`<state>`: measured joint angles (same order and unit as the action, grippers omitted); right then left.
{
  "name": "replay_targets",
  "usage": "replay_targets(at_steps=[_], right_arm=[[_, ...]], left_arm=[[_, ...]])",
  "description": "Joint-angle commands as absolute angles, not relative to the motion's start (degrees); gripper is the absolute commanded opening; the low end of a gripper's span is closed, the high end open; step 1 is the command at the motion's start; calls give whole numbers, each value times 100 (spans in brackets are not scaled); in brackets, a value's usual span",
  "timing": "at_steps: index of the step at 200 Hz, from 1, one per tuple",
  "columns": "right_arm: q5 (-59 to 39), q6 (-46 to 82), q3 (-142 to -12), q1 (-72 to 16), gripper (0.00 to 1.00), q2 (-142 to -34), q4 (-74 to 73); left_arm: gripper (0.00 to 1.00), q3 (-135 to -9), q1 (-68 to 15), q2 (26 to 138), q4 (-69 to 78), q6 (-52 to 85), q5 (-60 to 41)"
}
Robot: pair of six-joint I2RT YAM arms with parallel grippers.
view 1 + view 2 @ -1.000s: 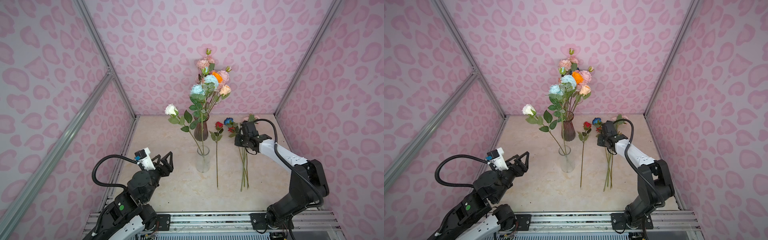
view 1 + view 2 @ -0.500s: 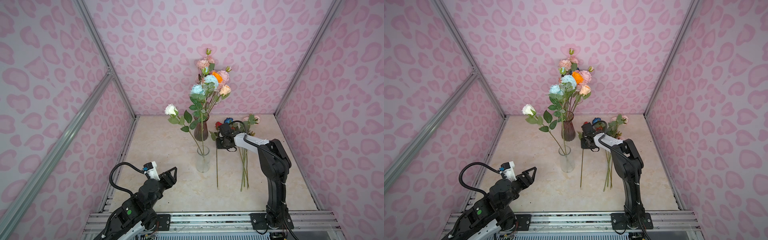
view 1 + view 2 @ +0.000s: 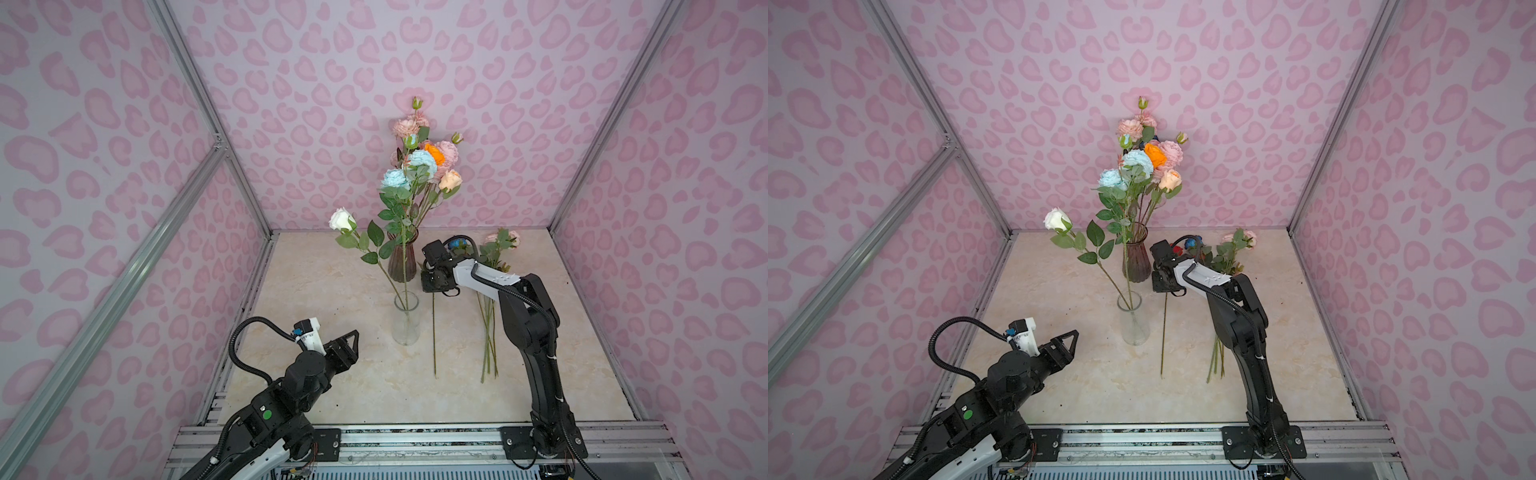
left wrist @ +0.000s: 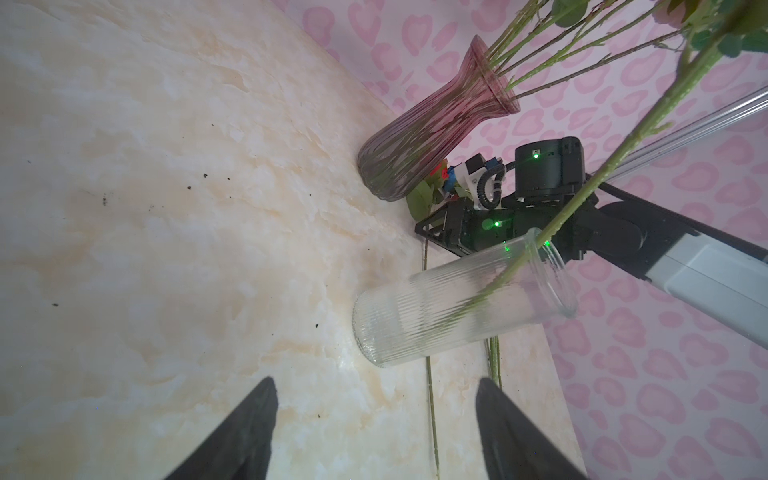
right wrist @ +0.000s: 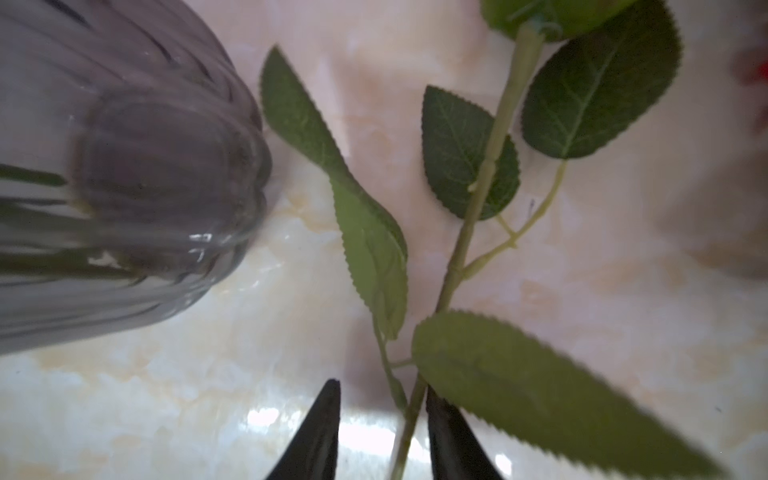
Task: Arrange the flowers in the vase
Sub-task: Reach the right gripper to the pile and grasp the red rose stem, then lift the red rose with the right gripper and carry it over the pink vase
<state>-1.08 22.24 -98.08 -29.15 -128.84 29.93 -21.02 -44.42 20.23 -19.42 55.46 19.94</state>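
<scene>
A clear ribbed vase (image 3: 405, 322) (image 3: 1133, 322) (image 4: 457, 307) stands mid-table and holds a white rose (image 3: 343, 219) and light blue blooms (image 3: 392, 179). Behind it a purple vase (image 3: 402, 262) (image 3: 1136, 262) (image 5: 124, 187) carries pink, orange and peach flowers. A red rose's long stem (image 3: 434, 332) (image 3: 1163, 332) (image 5: 478, 199) lies on the table. My right gripper (image 3: 432, 289) (image 3: 1163, 289) (image 5: 380, 388) points down beside the purple vase, open, with that stem between its fingers close to one tip. My left gripper (image 3: 353, 337) (image 3: 1073, 336) (image 4: 374, 382) is open and empty, facing the clear vase.
More flowers (image 3: 488, 332) lie right of the red rose's stem, with a pink bloom (image 3: 513, 237) and a blue bloom (image 3: 457, 242) near the back wall. Pink patterned walls with metal posts close three sides. A metal rail (image 3: 415, 440) runs along the front.
My right gripper has swung left from the lying bunch and come down over the red rose's stem. The left arm has moved lower.
</scene>
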Motion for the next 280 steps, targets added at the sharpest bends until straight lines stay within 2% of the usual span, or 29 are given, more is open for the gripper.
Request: replay_targets(at_steps=[1,37,70,133,162,204,249,280], right_arm=[[66,2212,-9898,-2918,31,-13066,3372],[56,2289,-9815,-2918,9,-12947,3304],[41,2503,-9458,-2917,1,-12429,2950],[-20,2649,-8096,-2918,0,-10947,1872],[-33,2683,-7427,-2891,0,-10056,1469],[172,2851,-6370,-2899,0,-8203,1002],[948,2600,-5575,-3531,0,-6200,-89],[1318,2312,-5772,-3956,1,-5684,-746]], left_arm=[[76,-2157,-4440,2118,-1727,5644,1979],[76,-2186,-4447,2029,-1817,5626,1829],[76,-2317,-4447,1723,-2129,5556,1840],[76,-2951,-4447,1518,-2470,5186,1792],[76,-3251,-4440,1803,-2235,4827,1515],[76,-3641,-4448,2630,-1725,4259,721],[77,-3778,-4447,3091,-1582,4191,665],[77,-3751,-4450,3156,-1410,4272,898]])
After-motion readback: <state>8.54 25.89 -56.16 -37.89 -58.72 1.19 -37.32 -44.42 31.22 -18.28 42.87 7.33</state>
